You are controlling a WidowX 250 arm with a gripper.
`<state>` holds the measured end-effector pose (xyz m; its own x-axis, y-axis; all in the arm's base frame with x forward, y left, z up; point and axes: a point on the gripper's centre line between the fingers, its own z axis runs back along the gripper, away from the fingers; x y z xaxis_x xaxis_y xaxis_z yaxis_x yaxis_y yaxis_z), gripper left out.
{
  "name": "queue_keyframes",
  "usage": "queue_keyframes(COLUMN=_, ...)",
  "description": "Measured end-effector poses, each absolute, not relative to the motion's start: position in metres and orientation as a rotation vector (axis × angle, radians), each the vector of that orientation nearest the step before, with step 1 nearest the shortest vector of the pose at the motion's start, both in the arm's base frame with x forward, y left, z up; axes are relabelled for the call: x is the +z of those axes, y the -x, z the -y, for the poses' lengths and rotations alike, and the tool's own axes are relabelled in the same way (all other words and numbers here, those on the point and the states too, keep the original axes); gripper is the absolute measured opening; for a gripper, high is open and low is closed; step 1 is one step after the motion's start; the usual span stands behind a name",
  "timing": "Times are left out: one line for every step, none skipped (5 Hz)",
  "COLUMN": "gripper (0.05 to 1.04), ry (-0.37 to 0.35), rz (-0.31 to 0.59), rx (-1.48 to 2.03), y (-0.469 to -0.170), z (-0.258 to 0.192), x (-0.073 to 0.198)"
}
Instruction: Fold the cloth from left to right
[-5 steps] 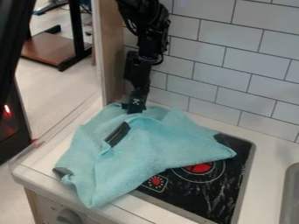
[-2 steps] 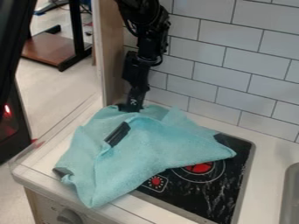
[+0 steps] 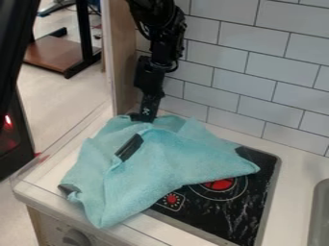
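Bkgd: wall of white rect. tiles w/ dark grout [image 3: 218,57]; upright pale wood panel [image 3: 122,57] at wall's L end. Beyond, at L: pale floor w/ red-brown wood shelf [image 3: 55,52] on black frame.

Surface: white toy-kitchen countertop [image 3: 289,192], rounded front L corner. Inset: black stove panel [image 3: 250,206], marbled look, w/ red burner disc [image 3: 220,184] inside thin pale rings, plus small red dial-type mark [image 3: 172,199] nr its front. Grey sink [image 3: 319,216] at countertop's R side, partly in view. Grey round knob [image 3: 76,238] on front face, below countertop's front edge.

Item 1: light-blue soft fabric cloth [image 3: 160,158], qty 1. Loc.: L part of countertop, from nr back edge to front edge, R part lying over stove panel. Cond.: rumpled, w/ uneven folds; one pointed corner at countertop's front edge, another pointing R, over the panel. Black strip [image 3: 130,147] lies slantwise amid the folds, L of cloth's ctr; small dark patch [image 3: 66,188] at cloth's L corner, nr countertop's front L corner.

Item 2: black robot arm [image 3: 157,29], enters at top, hangs in front of wall. Black two-finger gripper [image 3: 143,116] points down at cloth's back edge, nr countertop's back L corner. State: can't tell if released or clenched, nor if cloth is grasped.
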<state>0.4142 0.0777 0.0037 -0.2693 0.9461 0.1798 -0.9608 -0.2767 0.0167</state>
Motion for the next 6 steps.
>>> queue_keyframes(gripper=0.055, ry=-0.162, rz=0.095, rx=1.797, y=-0.415, z=-0.078, x=0.005)
queue_keyframes(gripper=0.051, ry=-0.146, rz=0.098, rx=1.760, y=-0.414, z=-0.081, x=0.006)
queue_keyframes(gripper=0.051, ry=-0.094, rz=0.169, rx=1.721, y=-0.415, z=-0.083, x=0.037)
queue_keyframes(gripper=0.051, ry=-0.026, rz=0.239, rx=1.718, y=-0.404, z=-0.079, x=0.073)
queue_keyframes(gripper=0.051, ry=0.010, rz=0.235, rx=1.697, y=-0.384, z=-0.067, x=0.086)
queue_keyframes(gripper=0.051, ry=0.011, rz=0.241, rx=1.697, y=-0.359, z=-0.060, x=0.091)
